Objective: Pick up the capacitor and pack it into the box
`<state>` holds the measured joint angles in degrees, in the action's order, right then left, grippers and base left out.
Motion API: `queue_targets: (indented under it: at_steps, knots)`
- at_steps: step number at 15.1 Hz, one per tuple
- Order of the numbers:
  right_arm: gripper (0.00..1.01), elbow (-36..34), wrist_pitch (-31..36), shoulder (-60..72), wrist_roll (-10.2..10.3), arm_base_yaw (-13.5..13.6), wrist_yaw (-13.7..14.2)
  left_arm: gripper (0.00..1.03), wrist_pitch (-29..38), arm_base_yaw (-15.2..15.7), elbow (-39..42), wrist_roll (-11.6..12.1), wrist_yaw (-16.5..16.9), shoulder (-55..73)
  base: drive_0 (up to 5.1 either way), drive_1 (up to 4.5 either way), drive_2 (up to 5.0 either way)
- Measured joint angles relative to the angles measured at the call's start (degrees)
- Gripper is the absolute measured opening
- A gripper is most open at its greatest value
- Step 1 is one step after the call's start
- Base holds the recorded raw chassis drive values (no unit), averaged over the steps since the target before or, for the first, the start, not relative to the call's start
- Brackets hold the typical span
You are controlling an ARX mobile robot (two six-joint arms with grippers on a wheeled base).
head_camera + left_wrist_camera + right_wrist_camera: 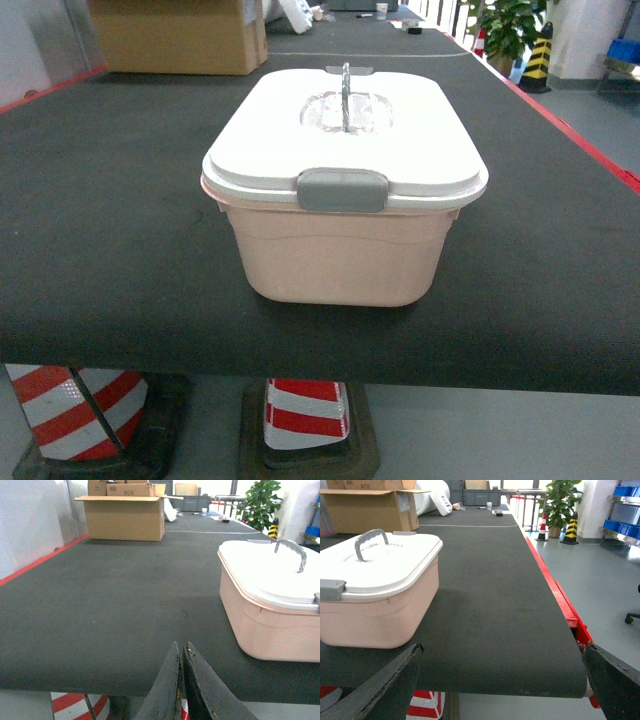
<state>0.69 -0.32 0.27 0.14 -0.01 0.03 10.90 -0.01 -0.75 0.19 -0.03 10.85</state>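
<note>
In the head view, the box [345, 255] sits near the front edge of the dark table [110, 250], its white lid [345, 140] on, the grey latch [342, 190] facing the camera and the handle [345, 95] standing upright on top. Neither gripper appears in this view. A cardboard carton [180, 35] stands at the far left of the table, and striped cones [305, 415] show beneath its front edge.

In the left wrist view, the left gripper [181, 652] has its fingers pressed together with only a thin slit between the tips, holding nothing. The box [272, 615] lies ahead and to its right, apart from it.

In the right wrist view, the right gripper [502, 652] is spread wide, one finger [375, 685] at each lower corner. The box [375, 610] lies ahead and to its left, just beyond the left finger, not touching.
</note>
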Motion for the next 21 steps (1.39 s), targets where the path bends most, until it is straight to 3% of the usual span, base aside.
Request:
queue_targets:
  at_steps: [1, 3, 11, 19, 21]
  knots:
    - [0.98, 0.00, 0.00, 0.00, 0.00, 0.00, -0.02, 0.02, -0.87, 0.00, 0.00, -0.02, 0.00, -0.92, 0.0, 0.00, 0.0]
    - [0.98, 0.00, 0.00, 0.00, 0.00, 0.00, 0.00, 0.02, -11.56, 0.00, -0.04, -0.02, -0.04, -9.92, 0.0, 0.00, 0.0]
    - [0.98, 0.00, 0.02, 0.00, 0.00, 0.00, -0.04, 0.02, -11.13, 0.00, -0.04, -0.09, 0.04, -10.23, 0.0, 0.00, 0.0]
    - [0.98, 0.00, 0.00, 0.00, 0.00, 0.00, -0.02, 1.00, -11.19, 0.00, -0.04, -0.04, 0.02, -10.23, 0.0, 0.00, 0.0]
    - [0.98, 0.00, 0.00, 0.00, 0.00, 0.00, -0.02, 0.98, -11.19, 0.00, -0.04, -0.11, 0.02, -10.23, 0.0, 0.00, 0.0]
